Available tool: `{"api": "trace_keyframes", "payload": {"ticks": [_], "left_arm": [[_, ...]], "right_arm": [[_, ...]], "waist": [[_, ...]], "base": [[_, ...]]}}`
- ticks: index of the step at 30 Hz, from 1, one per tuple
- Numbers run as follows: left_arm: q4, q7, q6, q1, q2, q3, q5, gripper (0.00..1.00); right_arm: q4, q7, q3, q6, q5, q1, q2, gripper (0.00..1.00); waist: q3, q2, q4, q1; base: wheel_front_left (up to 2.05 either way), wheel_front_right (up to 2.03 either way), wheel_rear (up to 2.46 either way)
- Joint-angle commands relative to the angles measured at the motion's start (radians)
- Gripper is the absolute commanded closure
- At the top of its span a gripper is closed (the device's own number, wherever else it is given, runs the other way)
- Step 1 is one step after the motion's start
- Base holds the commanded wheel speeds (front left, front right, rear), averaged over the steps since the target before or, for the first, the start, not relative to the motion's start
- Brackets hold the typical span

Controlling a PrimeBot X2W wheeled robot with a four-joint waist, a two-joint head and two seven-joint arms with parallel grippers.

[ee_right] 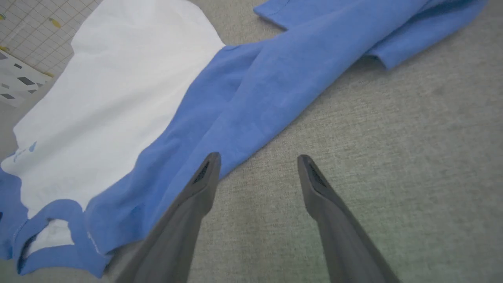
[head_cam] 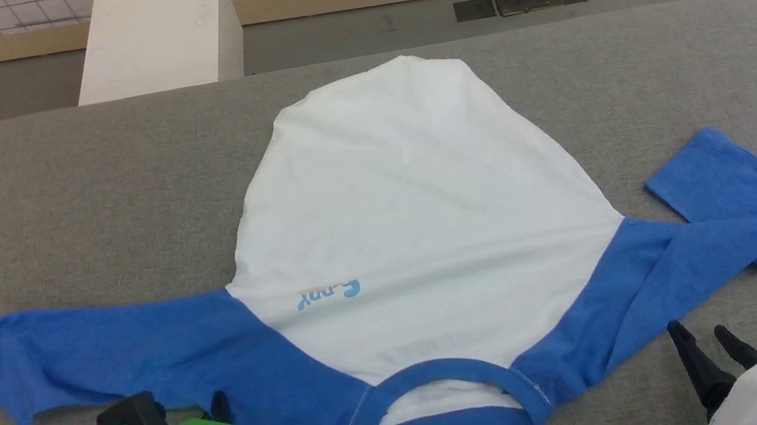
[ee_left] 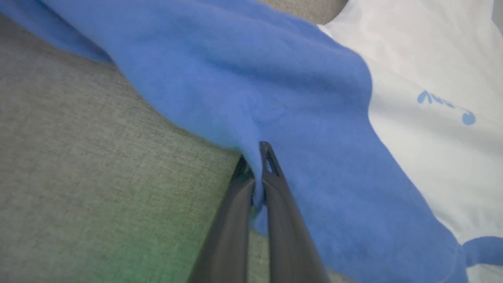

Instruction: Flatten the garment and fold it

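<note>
Blue-sleeved garment (head_cam: 407,200) in left pincer (ee_left: 257,159)

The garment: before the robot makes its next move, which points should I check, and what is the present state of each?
1. Left gripper shut on the garment's left sleeve: ok.
2. Right gripper holding cloth: not ok; it is open, at the edge of the right sleeve.
3. Right sleeve flat: not ok; its end is doubled back.
4. White body smooth: ok; light creases only.
5. Far hem fully spread: cannot tell.
</note>
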Motion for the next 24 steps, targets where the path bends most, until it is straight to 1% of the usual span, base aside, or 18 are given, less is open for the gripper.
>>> {"api": "trace_keyframes", "payload": {"ticks": [1,5,11,12,13,14,15,16,20,24], "left_arm": [[0.011,-0.005,-0.006,0.011,-0.001,-0.003,0.004,1.0],[0.015,-0.019,-0.016,0.003,-0.003,-0.017,0.002,1.0],[0.023,-0.031,-0.029,-0.009,-0.006,-0.034,-0.006,1.0],[0.026,-0.033,-0.031,-0.01,-0.007,-0.037,-0.007,1.0],[0.028,-0.034,-0.033,-0.011,-0.007,-0.039,-0.008,1.0],[0.03,-0.036,-0.033,-0.012,-0.007,-0.04,-0.008,1.0],[0.032,-0.038,-0.034,-0.012,-0.007,-0.042,-0.009,1.0],[0.032,-0.041,-0.036,-0.012,-0.006,-0.043,-0.009,1.0],[0.025,-0.062,-0.046,-0.009,-0.001,-0.042,-0.012,1.0],[-0.025,-0.081,-0.067,-0.001,-0.002,-0.033,-0.04,1.0]], "right_arm": [[0.015,0.024,-0.004,-0.001,0.02,-0.026,-0.001,0.0],[0.069,0.106,-0.013,-0.001,0.034,-0.077,-0.001,0.0],[0.169,0.193,-0.044,-0.001,0.011,-0.175,-0.001,0.0],[0.187,0.207,-0.048,-0.001,0.003,-0.189,-0.001,0.04],[0.2,0.214,-0.05,-0.001,-0.001,-0.202,-0.001,0.51],[0.208,0.217,-0.052,-0.001,-0.002,-0.21,-0.001,0.65],[0.215,0.217,-0.052,-0.001,-0.003,-0.218,-0.001,0.98],[0.218,0.216,-0.051,-0.001,-0.002,-0.221,-0.001,1.0],[0.203,0.189,-0.05,-0.001,0.012,-0.206,-0.001,1.0],[0.141,0.182,-0.039,-0.001,0.042,-0.15,-0.001,1.0]], "waist": [[0.003,0.0,0.016,0.0],[0.01,0.0,0.037,0.0],[0.025,0.0,0.055,0.0],[0.026,0.0,0.057,0.0],[0.027,0.0,0.059,0.0],[0.026,0.0,0.06,0.0],[0.024,0.0,0.061,0.0],[0.022,0.0,0.061,0.0],[-0.003,0.0,0.058,0.0],[-0.037,0.0,0.051,0.0]], "base": [[0.0,0.0,0.0],[0.0,0.0,0.0],[0.0,0.0,0.0],[0.0,0.0,0.0],[0.0,0.0,0.0],[0.0,0.0,0.0],[0.0,0.0,0.0],[0.0,0.0,0.0],[0.0,0.0,0.0],[0.0,0.0,0.0]]}}
